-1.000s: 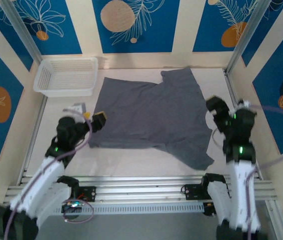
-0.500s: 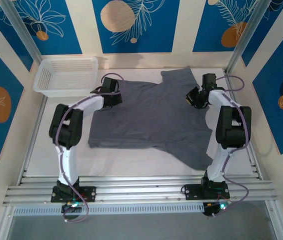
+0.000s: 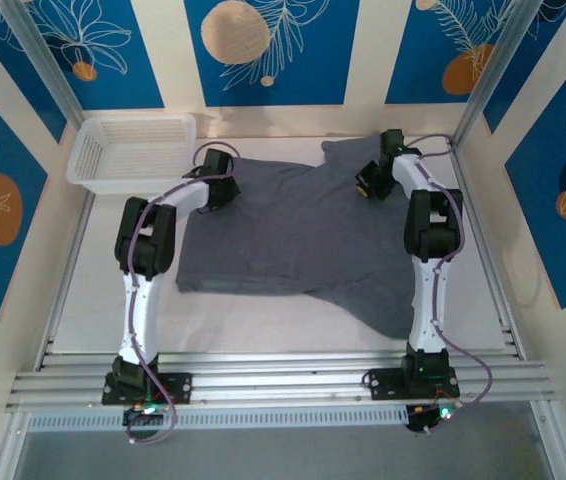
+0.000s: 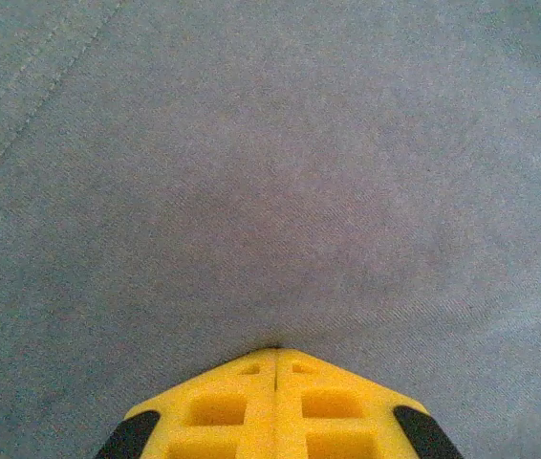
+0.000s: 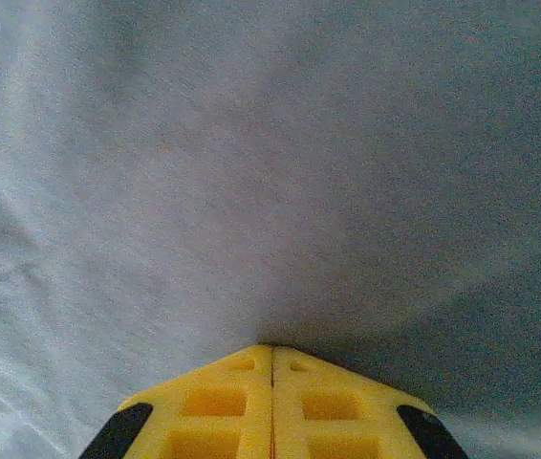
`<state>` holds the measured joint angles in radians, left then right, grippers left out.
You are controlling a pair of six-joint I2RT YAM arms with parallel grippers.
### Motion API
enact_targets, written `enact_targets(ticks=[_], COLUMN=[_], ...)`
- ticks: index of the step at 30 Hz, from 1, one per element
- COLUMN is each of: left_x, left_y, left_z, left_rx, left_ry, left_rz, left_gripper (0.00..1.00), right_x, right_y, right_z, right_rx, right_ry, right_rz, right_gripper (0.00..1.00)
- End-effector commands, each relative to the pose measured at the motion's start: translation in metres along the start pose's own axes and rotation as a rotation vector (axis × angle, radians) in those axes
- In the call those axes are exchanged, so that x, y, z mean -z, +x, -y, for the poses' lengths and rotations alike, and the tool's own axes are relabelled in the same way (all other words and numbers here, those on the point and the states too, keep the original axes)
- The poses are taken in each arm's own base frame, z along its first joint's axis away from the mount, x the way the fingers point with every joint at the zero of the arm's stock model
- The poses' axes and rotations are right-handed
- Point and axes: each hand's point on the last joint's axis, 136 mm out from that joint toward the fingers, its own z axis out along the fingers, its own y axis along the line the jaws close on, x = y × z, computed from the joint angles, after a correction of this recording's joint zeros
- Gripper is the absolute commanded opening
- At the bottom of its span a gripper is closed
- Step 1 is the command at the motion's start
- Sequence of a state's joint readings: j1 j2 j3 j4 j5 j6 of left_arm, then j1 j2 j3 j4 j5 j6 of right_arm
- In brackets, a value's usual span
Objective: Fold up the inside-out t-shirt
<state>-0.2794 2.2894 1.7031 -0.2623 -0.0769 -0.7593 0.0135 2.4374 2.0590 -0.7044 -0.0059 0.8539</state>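
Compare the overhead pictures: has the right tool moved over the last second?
Yes. The right tool has gone away from the near rail, farther back and leftward, onto the grey t-shirt.

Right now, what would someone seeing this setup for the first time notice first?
A dark grey t-shirt lies spread over the middle of the table, with both arms reaching to its far edge. The left fingers and right fingers are shut, each pinching the fabric, one near each far corner of the shirt. A white mesh basket sits in the table's far left corner.
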Motion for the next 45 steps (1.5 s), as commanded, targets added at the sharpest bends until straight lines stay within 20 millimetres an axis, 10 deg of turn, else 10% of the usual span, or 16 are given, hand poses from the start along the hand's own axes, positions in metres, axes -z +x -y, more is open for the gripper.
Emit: enact_targets(ticks=[1, 8, 14, 20, 25, 33, 40, 45], left_x=[-0.007, 0.118, 0.216, 0.232, 0.243, 0.247, 0.235, 0.233], left_y=[-0.001, -0.035, 0.005, 0.074, 0.106, 0.113, 0.118, 0.118], left_z=[-0.002, 0.050, 0.026, -0.024, -0.053, -0.067, -0.070, -0.072], left_rx=[0.028, -0.053, -0.140, -0.235, -0.225, -0.221, -0.227, -0.221], left_ry=[0.037, 0.294, 0.356, 0.293, 0.268, 0.236, 0.218, 0.203], left_rz=[-0.034, 0.095, 0.154, 0.052, 0.013, 0.024, -0.005, -0.006], left_gripper=[0.10, 0.40, 0.48, 0.50, 0.53, 0.55, 0.55, 0.55], right_x=[0.002, 0.117, 0.197, 0.206, 0.203, 0.174, 0.150, 0.151], right_y=[-0.004, 0.001, 0.072, 0.165, 0.222, 0.233, 0.225, 0.235], right_z=[-0.005, -0.039, 0.074, 0.197, 0.260, 0.292, 0.275, 0.270], right_rx=[0.017, 0.127, 0.008, -0.224, -0.511, -0.648, -0.572, -0.568], right_ry=[0.023, -0.100, -0.070, 0.092, 0.266, 0.263, 0.153, 0.142], right_rz=[-0.031, 0.085, 0.226, 0.148, -0.008, -0.076, -0.167, -0.203], right_gripper=[0.07, 0.14, 0.24, 0.48, 0.58, 0.59, 0.59, 0.16])
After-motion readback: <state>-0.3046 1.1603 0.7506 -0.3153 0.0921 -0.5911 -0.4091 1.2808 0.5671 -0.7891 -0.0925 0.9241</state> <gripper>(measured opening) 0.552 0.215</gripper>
